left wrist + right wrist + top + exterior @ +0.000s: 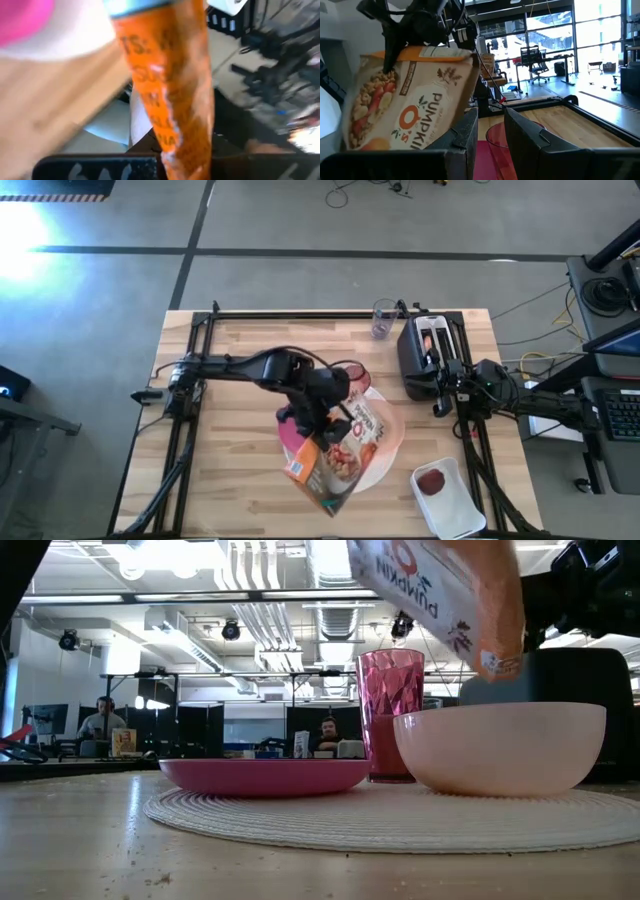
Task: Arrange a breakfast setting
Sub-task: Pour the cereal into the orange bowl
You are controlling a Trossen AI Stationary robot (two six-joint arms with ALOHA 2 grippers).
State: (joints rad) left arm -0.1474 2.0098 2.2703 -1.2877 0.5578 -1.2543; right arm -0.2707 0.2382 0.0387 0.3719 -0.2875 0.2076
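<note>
The round mat (400, 820) carries plate (262, 776), bowl (500, 748), tumbler (389, 715); the left gripper (318, 418), clamped, tilts the cereal box (340, 455) over them, seemingly pouring.

The right gripper (440, 395) waits by the toaster (428, 352), partly open, empty.

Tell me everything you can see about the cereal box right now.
The cereal box is cardboard, cream-fronted with an orange side, printed with cereal and strawberry pictures and the word "pumpkin". The left end effector holds it by its narrow side, lifted off the table and tilted, hanging over the peach bowl and round white mat. Nothing is visibly pouring out.
</note>
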